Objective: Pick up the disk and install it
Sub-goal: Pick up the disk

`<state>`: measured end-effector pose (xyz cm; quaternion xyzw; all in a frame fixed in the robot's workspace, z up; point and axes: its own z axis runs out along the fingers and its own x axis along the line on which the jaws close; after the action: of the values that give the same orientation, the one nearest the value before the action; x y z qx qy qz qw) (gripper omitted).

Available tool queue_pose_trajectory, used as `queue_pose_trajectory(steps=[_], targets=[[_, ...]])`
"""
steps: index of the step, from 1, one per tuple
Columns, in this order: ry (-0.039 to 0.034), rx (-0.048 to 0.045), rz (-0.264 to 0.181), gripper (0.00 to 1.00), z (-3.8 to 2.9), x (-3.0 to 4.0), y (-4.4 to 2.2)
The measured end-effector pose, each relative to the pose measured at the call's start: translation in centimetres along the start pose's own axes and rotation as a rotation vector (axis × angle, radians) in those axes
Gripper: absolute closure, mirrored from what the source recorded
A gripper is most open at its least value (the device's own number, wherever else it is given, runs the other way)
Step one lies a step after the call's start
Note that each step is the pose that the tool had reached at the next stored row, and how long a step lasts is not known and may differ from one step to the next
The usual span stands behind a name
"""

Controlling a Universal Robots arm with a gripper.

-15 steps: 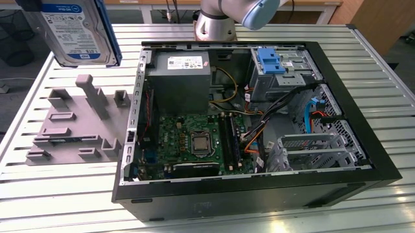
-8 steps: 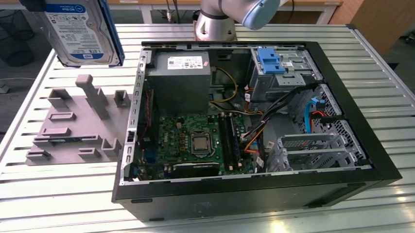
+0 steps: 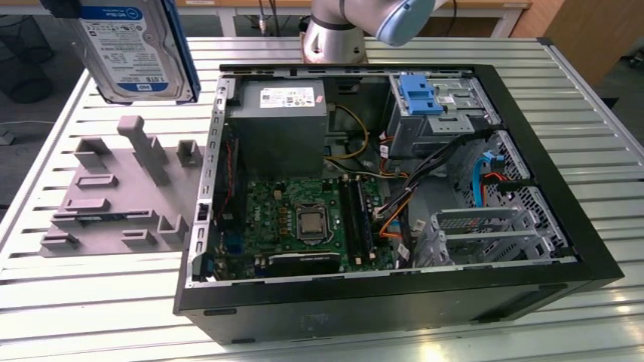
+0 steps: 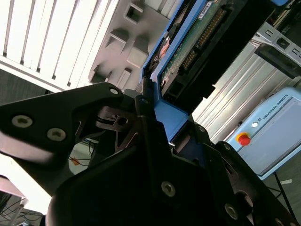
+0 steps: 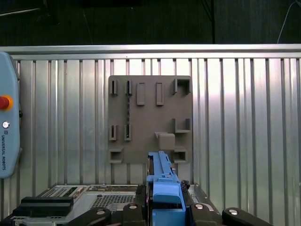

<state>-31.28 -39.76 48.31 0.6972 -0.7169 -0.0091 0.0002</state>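
The gripper (image 5: 164,209) is closed on the disk (image 3: 136,49), its fingers (image 5: 197,207) pressed against the blue carrier from both sides with no gap showing. In the second wrist view the gripper (image 4: 160,122) clamps the carrier's blue edge, and the disk (image 4: 188,47) shows its green circuit-board side and connector pins. In the exterior view the disk hangs in the air at the upper left, upright, label facing the camera. It is above the grey fixture plate (image 3: 111,188) and well clear of it. The plate lies flat on the slatted table (image 3: 101,294), just beside the open case (image 3: 403,302), on the exterior view's left. Inside the case are a grey power supply (image 3: 277,121), a green motherboard (image 3: 292,219) and a lone blue bracket (image 3: 418,94) in the far drive bay. The arm's base (image 3: 337,34) stands behind the case
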Motion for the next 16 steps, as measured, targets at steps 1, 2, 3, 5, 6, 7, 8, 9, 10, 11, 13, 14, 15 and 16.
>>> queue_pose_trajectory(steps=[1, 2, 3, 5, 6, 7, 8, 9, 10, 11, 13, 14, 15, 16], targets=[[0.0000, 0.0000, 0.000, 0.64, 0.00, 0.00, -0.08], [0.0000, 0.0001, 0.000, 0.64, 0.00, 0.00, -0.17], [0.0000, 0.0000, 0.000, 0.64, 0.00, -0.01, -0.26], [0.0000, 0.0000, 0.000, 0.64, -0.01, -0.01, -0.42], [0.0000, 0.0000, 0.000, 0.64, 0.00, -0.01, -0.50], [0.0000, 0.0000, 0.000, 0.64, 0.00, -0.02, -0.57], [-0.0001, 0.0001, 0.000, 0.64, 0.00, -0.02, -0.63], [0.0000, 0.0000, 0.000, 0.64, -0.01, -0.02, -0.70], [0.0000, 0.0000, 0.000, 0.64, -0.01, -0.02, -0.76], [0.0000, -0.0001, 0.000, 0.64, -0.01, -0.02, -0.83], [0.0000, 0.0000, 0.000, 0.64, -0.01, -0.03, -0.95], [0.0000, 0.0000, 0.000, 0.64, -0.01, -0.03, -1.01], [0.0000, 0.0000, 0.000, 0.64, -0.01, -0.03, -1.07], [0.0000, 0.0000, 0.000, 0.64, -0.01, -0.03, -1.13]])
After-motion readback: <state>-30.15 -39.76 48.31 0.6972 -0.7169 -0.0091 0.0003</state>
